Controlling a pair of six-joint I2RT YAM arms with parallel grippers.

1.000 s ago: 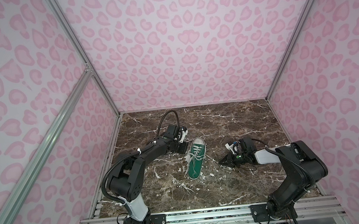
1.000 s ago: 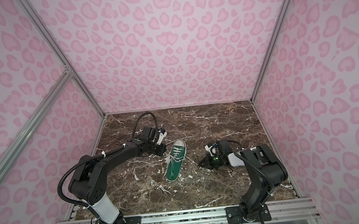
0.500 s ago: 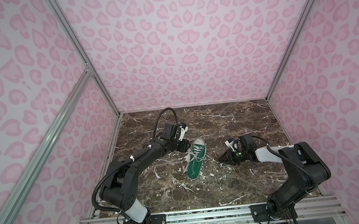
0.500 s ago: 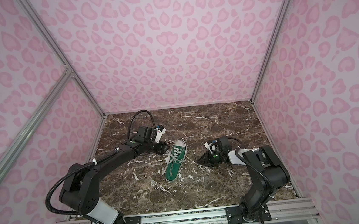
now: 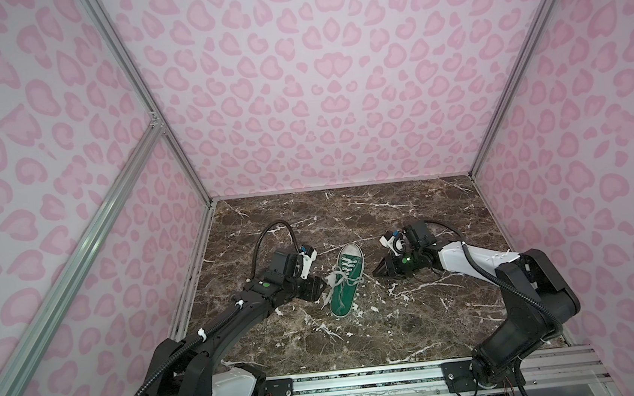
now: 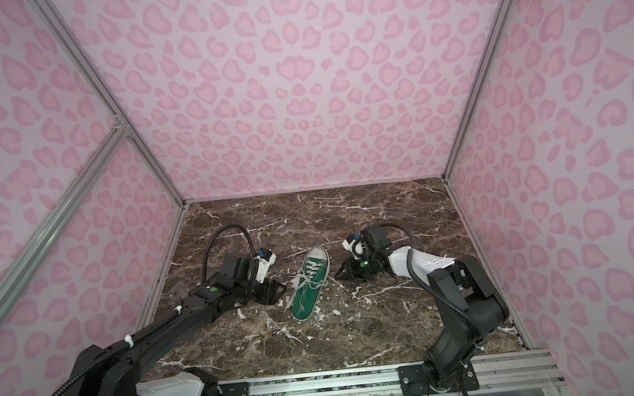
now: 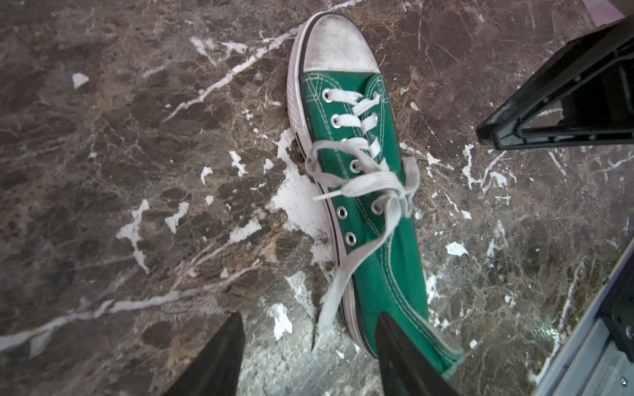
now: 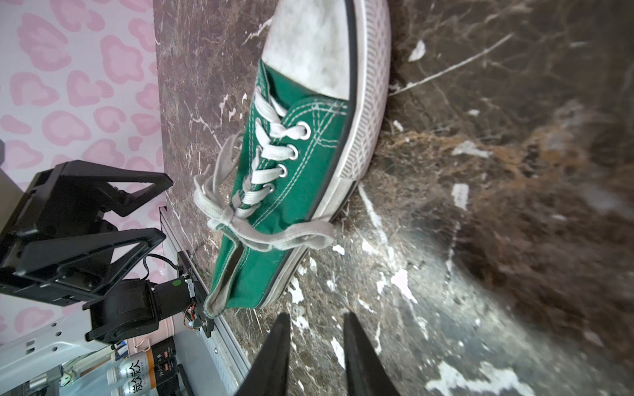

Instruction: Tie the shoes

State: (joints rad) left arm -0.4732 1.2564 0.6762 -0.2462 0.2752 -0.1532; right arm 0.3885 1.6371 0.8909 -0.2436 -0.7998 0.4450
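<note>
Green sneaker (image 5: pixel 345 280) lying sole-down near mid-floor on marbled tabletop (image 5: pixel 416 315), white toe cap (image 7: pixel 338 44) toward back wall. White laces (image 7: pixel 370 185) knotted in a loose bow over the tongue, one end trailing off the side onto the marble. Left gripper (image 7: pixel 308 356) low, just beside the heel side, jaws spread, nothing between them. Right gripper (image 8: pixel 317 353) on the opposite side, apart from the shoe, jaws slightly parted, empty.
</note>
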